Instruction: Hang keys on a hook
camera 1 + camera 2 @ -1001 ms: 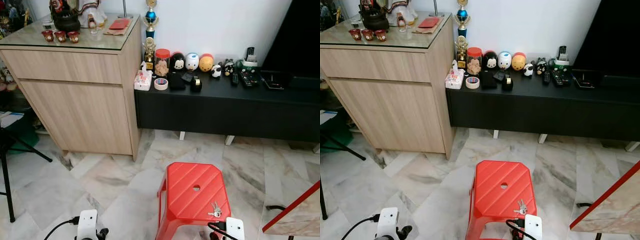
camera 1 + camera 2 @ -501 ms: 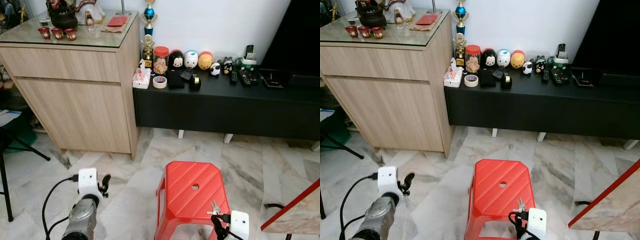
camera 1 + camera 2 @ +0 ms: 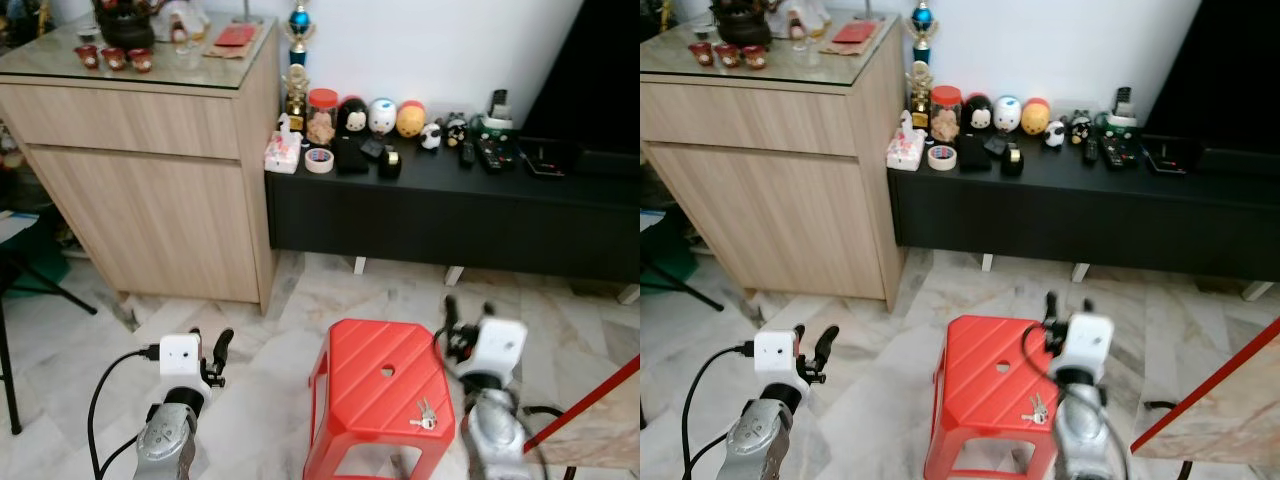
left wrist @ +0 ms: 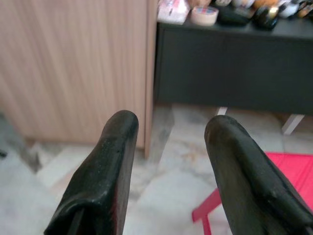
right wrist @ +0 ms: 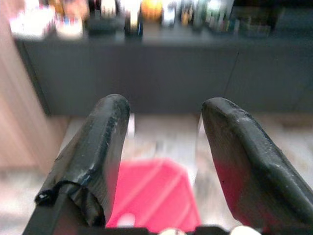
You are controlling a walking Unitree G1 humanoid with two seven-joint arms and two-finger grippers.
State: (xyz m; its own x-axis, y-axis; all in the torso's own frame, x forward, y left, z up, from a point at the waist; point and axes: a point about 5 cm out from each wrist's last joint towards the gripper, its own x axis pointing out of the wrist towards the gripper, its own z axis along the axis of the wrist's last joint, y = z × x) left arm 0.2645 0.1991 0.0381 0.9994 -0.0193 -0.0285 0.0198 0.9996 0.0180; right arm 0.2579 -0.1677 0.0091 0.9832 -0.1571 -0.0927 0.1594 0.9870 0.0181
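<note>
Marble floor tiles (image 3: 250,400) run up to a light wooden cabinet (image 3: 150,200) and a long black low bench (image 3: 450,215) crowded with small figurines, a tape roll and remote controls. On the floor stands a red plastic stool (image 3: 380,395); a small bunch of silver keys (image 3: 424,415) lies near its front right corner. Just beyond the stool's right edge, the right pincer (image 3: 466,312) is raised, released and holding nothing. Well off its left edge, the left pincer (image 3: 209,348) is likewise released.
</note>
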